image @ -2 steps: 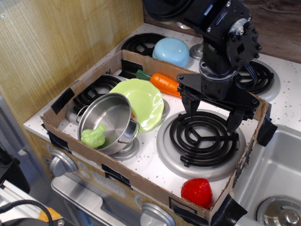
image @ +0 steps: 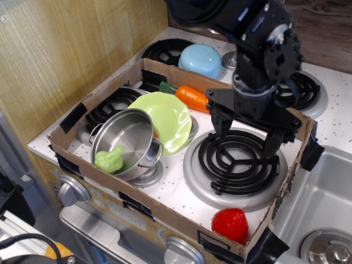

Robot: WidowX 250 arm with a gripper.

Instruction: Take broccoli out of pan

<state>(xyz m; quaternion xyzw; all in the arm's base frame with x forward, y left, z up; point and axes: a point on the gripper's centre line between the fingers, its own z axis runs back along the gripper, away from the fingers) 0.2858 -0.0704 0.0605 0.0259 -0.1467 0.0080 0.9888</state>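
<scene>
Clearly, the small lime-green lumpy plastic broccoli (image: 109, 159) lies inside the shiny round steel pan (image: 131, 133), against its lower left wall. Well apart, the black tool (image: 247, 138) hangs spread and empty above the black coil burner (image: 236, 160).

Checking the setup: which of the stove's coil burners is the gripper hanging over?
The bare front-right burner; the open gripper hangs above it, while the pan covers the front-left one.
</scene>
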